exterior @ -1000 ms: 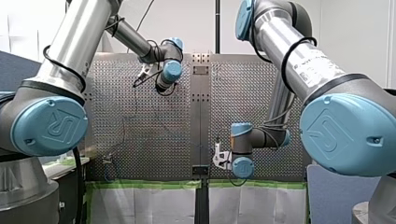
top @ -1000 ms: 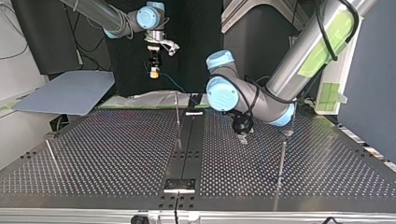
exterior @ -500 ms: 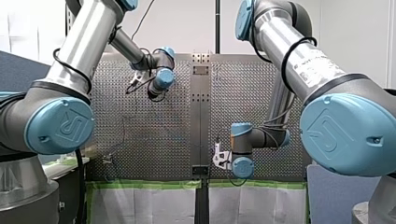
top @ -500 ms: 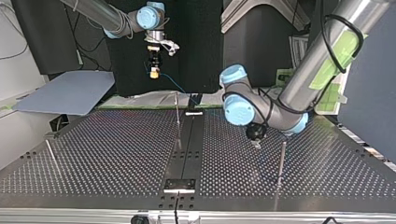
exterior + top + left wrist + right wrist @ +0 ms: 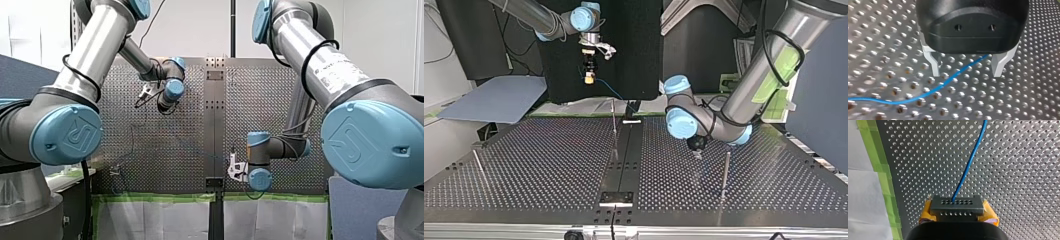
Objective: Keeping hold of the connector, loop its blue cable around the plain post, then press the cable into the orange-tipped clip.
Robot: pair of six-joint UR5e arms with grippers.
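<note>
Over the last second my left arm has swung across the perforated metal table (image 5: 549, 165), away from the centre strip and toward the top view's right. My left gripper (image 5: 697, 151) now hangs low over the plate, near the slim upright metal post (image 5: 725, 170) on that side but apart from it. My right arm has not shifted. Reading: the left arm is taking station on the cable's run close to that post, so the looping step is being prepared, not made; nothing is wrapped around any post yet. No orange tip is discernible from here, so I cannot tell which upright is the clip. Left wrist view: the two metal fingers (image 5: 934, 65) stand spread wide, and the thin blue cable (image 5: 944, 84) runs low over the plate and passes between them, touching neither as far as I can tell. This gripper holds nothing. Right wrist view: my right gripper (image 5: 957, 213) pinches the dark grey rectangular connector (image 5: 956, 203) between its yellow pads (image 5: 926, 211), and the cable leaves the connector's face and runs away over the plate.
</note>
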